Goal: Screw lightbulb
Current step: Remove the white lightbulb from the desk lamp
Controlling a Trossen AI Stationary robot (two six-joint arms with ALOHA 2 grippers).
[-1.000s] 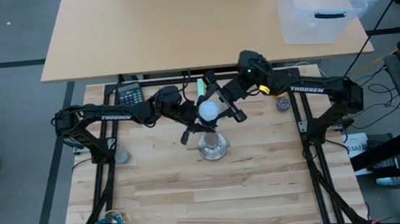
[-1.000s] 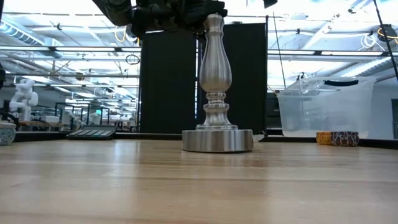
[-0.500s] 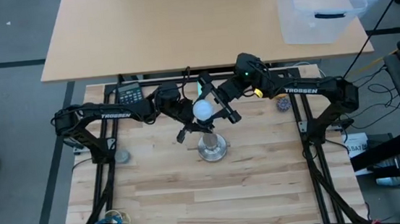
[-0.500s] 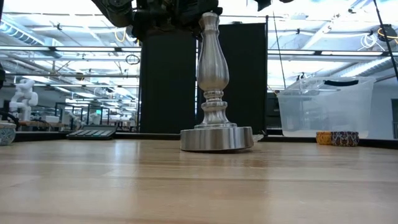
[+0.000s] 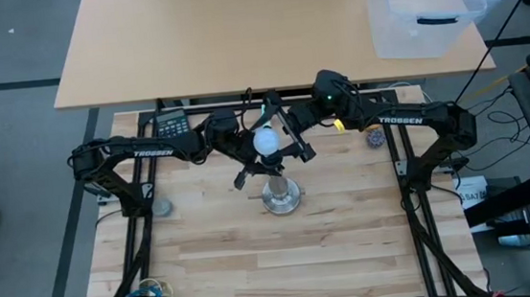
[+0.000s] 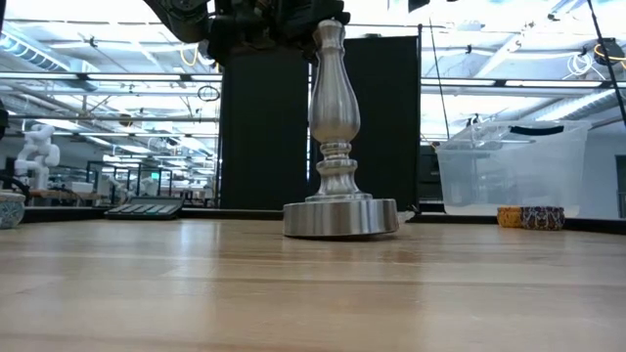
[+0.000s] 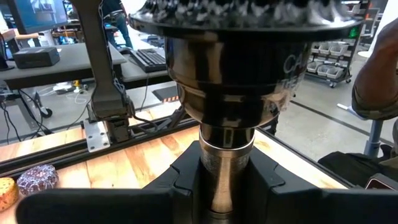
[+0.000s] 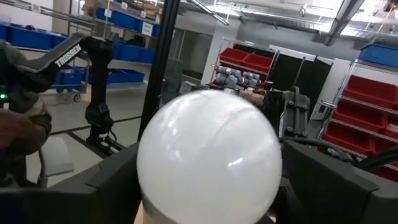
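The left gripper (image 5: 253,167) clamps the silver stand (image 5: 281,196) (top of the stem). The lightbulb (image 5: 266,142) sits between the right gripper (image 5: 286,137)'s parted fingers.

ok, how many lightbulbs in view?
1. The lightbulb sits above the silver stand at mid-table, between the open fingers of the right pincer. Others may be hidden in the clear bin.

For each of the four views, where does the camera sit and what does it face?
High: overhead, facing down on the table, both arms, lightbulb.
Low: table height, facing the stand; arm parts at top.
Left wrist: on the left arm, facing the stand clamped in the left gripper.
Right wrist: on the right arm, facing the lightbulb between its fingers.
Shared: high and right wrist show the lightbulb.
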